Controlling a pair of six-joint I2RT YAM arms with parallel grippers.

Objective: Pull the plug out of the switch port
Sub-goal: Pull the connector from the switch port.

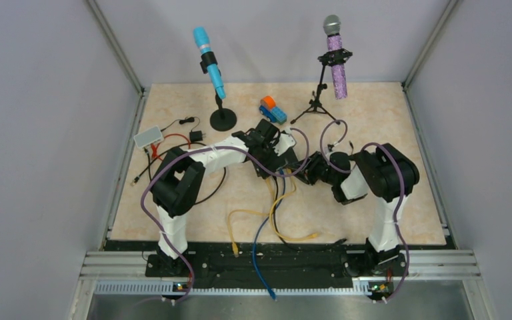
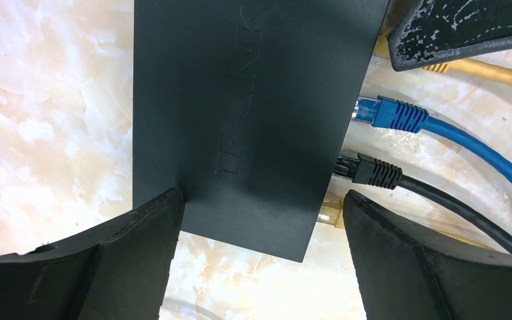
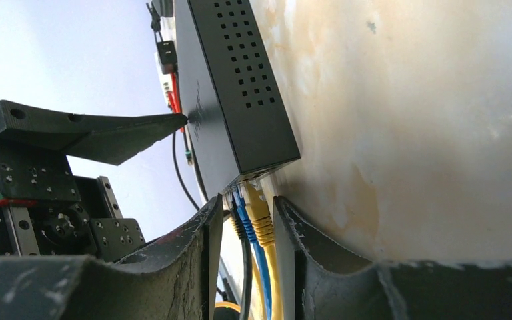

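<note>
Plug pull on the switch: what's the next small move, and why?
Probably close the left gripper on the switch to brace it. Its fingers straddle the box wide open, with a gap on the plug side. The right gripper brackets the nearest yellow plug, so an unbraced pull would likely drag the box.

My left arm [image 1: 177, 187] and right arm [image 1: 381, 183] wear white shells between bulky black joint housings. A purple cable [image 1: 148, 200] loops along each one down to my black bases [image 1: 167, 265]. My left gripper [image 2: 263, 203] carries matte black wedge fingers [image 2: 87, 273], faintly ridged like printed plastic. Seen from the side, its carriage [image 3: 30, 170] is a black block dotted with screw holes, trimmed in green and red, above a silver rail [image 3: 15, 230]. My right gripper [image 3: 248, 203] has the same black fingers [image 3: 173, 267], scuffed with pale flecks.
</note>
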